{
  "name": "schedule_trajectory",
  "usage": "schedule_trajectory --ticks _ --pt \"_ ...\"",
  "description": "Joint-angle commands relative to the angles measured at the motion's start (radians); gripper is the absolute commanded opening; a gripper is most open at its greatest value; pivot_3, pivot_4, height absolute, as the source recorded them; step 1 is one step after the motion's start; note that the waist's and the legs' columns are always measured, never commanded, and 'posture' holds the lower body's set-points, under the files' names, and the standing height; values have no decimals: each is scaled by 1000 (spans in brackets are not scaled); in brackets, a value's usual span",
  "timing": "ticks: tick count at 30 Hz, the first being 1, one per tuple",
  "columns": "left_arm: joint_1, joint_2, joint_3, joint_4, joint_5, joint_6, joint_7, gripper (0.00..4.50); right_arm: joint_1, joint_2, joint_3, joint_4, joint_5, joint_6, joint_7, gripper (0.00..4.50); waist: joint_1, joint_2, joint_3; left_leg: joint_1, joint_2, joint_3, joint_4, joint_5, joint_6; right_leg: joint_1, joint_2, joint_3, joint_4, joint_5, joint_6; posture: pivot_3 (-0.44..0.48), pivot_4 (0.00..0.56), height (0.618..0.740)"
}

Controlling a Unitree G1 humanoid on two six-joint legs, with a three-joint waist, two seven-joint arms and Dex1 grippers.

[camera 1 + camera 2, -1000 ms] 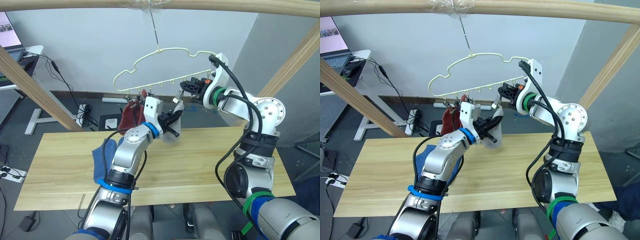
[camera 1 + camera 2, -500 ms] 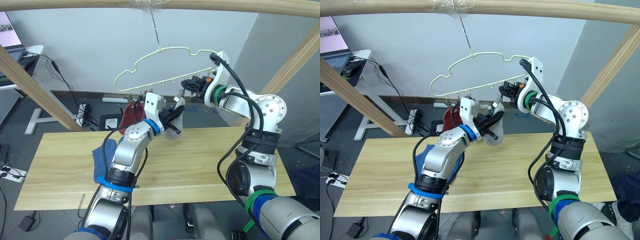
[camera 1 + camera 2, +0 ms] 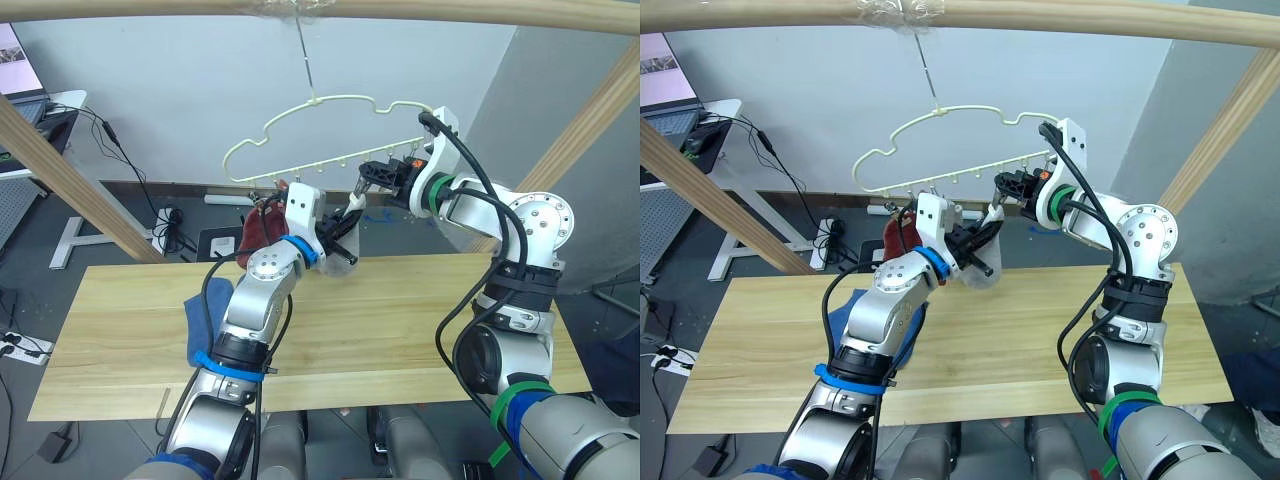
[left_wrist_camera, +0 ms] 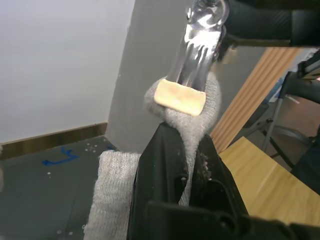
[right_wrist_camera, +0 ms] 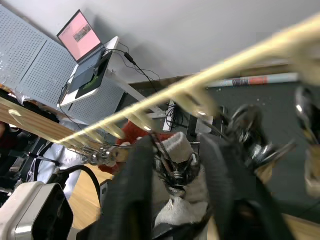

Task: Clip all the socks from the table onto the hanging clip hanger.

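The hanger [image 3: 320, 135] hangs by its hook from the pole across the top of the frame, upper centre, with its row of clips [image 3: 345, 165] along the lower wire. The left gripper [image 3: 345, 228] is raised to just below that row, centre of the frame, its fingers [image 4: 170, 165] clamped on the cuff of a grey sock [image 4: 187, 112]; the rest of the sock droops beneath it above the table [image 3: 400, 320]. In the left wrist view a metal clip [image 4: 197, 47] with a tan pad bites the sock's top edge. The right gripper [image 3: 372, 178] reaches in from the right at clip height, its fingers [image 5: 135, 190] set either side of that clip and touching it; whether they squeeze it cannot be told. A red sock [image 3: 262, 228] hangs from a clip at the left of the row, just beside the left arm. A blue sock [image 3: 203, 318] lies on the table at centre left, partly behind the left arm.
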Motion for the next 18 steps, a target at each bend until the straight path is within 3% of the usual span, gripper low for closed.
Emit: schedule_trajectory --ticks 1,4,6,11,18 --pt "-26 -5 1 -6 5 -31 -1 0 -11 -11 -41 -43 46 13 6 2852 -2 0 0 0 0 0 0 0 0 0 0 0 0 0 0 -20 231 740" --pt "-24 -5 -7 24 9 -47 -16 0 10 -25 -94 -154 111 86 9 3870 -3 0 0 0 0 0 0 0 0 0 0 0 0 0 0 -46 230 740" --pt "-21 -2 -5 38 2 -56 -29 0 29 -20 -110 -208 134 114 -1 3870 -5 0 0 0 0 0 0 0 0 0 0 0 0 0 0 -71 226 740" --pt "-3 22 12 102 -20 -75 -93 1324 200 -74 4 -481 117 66 13 3893 -15 1 0 0 0 1 0 0 0 0 0 0 0 0 0 -128 213 740" --pt "93 159 48 -25 -92 17 -231 3365 514 -250 332 -697 -173 -285 38 3893 -62 1 0 0 1 2 0 0 0 -1 1 2 0 0 1 -121 226 740"
